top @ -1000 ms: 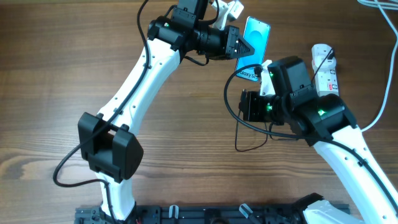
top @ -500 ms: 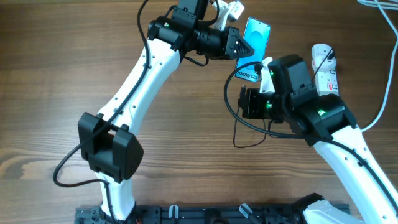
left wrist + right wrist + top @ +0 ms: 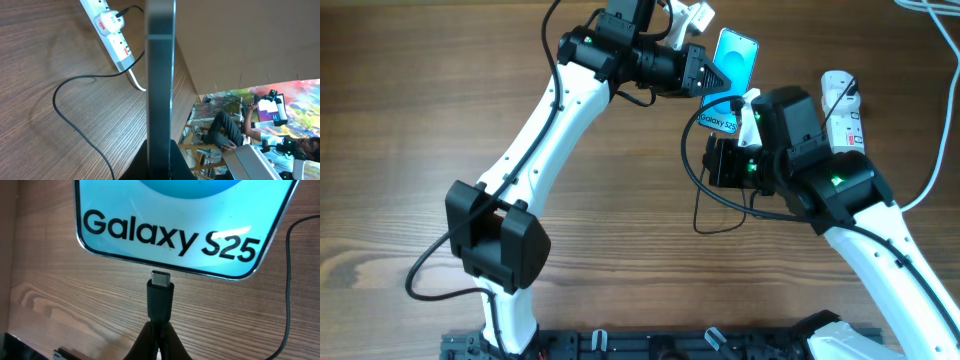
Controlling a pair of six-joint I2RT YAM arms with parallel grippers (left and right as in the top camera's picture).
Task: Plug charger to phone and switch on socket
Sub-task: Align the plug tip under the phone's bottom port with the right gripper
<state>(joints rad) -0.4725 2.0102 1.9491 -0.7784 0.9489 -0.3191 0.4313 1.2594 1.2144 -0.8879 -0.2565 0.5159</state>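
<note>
phone (image 3: 175, 210) top cropped, socket (image 3: 118, 50) far end cut off

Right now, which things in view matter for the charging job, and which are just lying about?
Job:
- phone
- charger, tip at the phone's bottom edge
- socket

Lying about:
- thick white lead running off the socket
- table
- seated person in the background of the left wrist view

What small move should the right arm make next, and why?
Probably ease the right gripper forward to push the charger into the phone: its metal tip sits right at the phone's bottom edge, near the middle, not yet inside.
</note>
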